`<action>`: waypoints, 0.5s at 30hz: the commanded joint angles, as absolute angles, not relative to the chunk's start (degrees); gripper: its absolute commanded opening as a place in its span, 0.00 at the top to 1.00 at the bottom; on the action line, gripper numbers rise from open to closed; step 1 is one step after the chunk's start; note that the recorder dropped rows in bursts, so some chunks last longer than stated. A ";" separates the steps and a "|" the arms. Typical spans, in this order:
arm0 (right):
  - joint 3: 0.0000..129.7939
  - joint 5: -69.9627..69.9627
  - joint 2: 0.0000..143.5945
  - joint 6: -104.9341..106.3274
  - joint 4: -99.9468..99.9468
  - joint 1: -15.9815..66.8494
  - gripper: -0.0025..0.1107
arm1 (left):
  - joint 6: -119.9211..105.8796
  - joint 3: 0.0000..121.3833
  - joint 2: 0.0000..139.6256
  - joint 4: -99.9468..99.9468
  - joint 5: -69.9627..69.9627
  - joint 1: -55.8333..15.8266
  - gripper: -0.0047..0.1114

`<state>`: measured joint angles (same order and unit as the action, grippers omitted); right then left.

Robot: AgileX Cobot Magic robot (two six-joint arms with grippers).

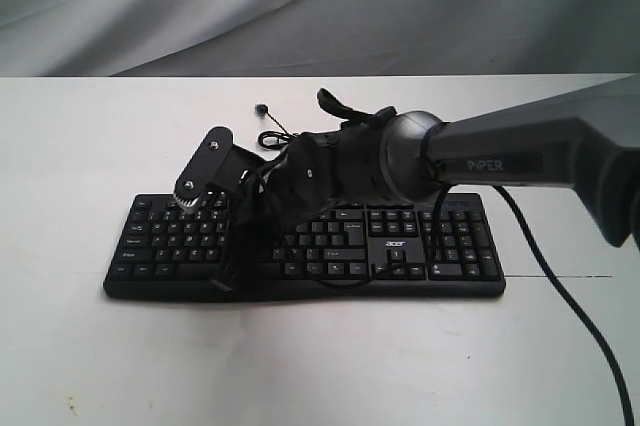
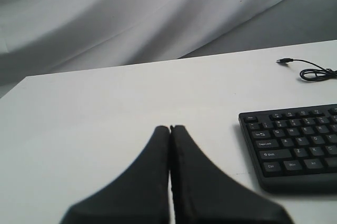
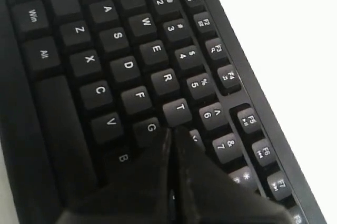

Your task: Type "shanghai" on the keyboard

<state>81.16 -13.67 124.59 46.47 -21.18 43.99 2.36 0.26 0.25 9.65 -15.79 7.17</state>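
Note:
The black keyboard [image 1: 445,251] lies across the middle of the white table, with a white "acer" logo [image 1: 396,243]. My right arm [image 1: 500,156] reaches in from the right over the keyboard's left half, and its wrist hides the fingertips in the exterior view. In the right wrist view my right gripper [image 3: 174,132] is shut with nothing in it, its tips down among the keys [image 3: 139,98] beside G and below T, covering the H area. My left gripper [image 2: 170,128] is shut and empty, over bare table off the keyboard's left end [image 2: 295,145].
The keyboard's thin black cable lies coiled [image 1: 275,138] behind the keyboard, ending in a USB plug [image 1: 262,108] and also seen as a coil [image 2: 317,74]. A grey cloth backdrop [image 1: 300,6] hangs behind the table. A black arm cable [image 1: 560,286] trails at the right.

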 commanded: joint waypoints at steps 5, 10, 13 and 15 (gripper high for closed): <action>81.10 -12.98 124.94 46.64 -21.77 44.06 0.98 | 2.62 0.00 0.00 9.55 -15.22 6.75 0.96; 81.34 -14.48 126.07 46.64 -22.42 44.06 0.98 | 2.62 0.00 0.00 9.55 -15.22 6.75 0.96; 81.46 -14.30 125.08 46.64 -22.01 44.06 0.98 | 2.62 0.00 0.00 9.55 -15.22 6.75 0.96; 81.46 -14.16 124.19 46.64 -21.84 44.06 0.98 | 2.62 0.00 0.00 9.55 -15.22 6.75 0.96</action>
<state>81.16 -13.93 125.76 46.47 -22.12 43.99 2.36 0.26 0.25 9.65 -15.79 7.17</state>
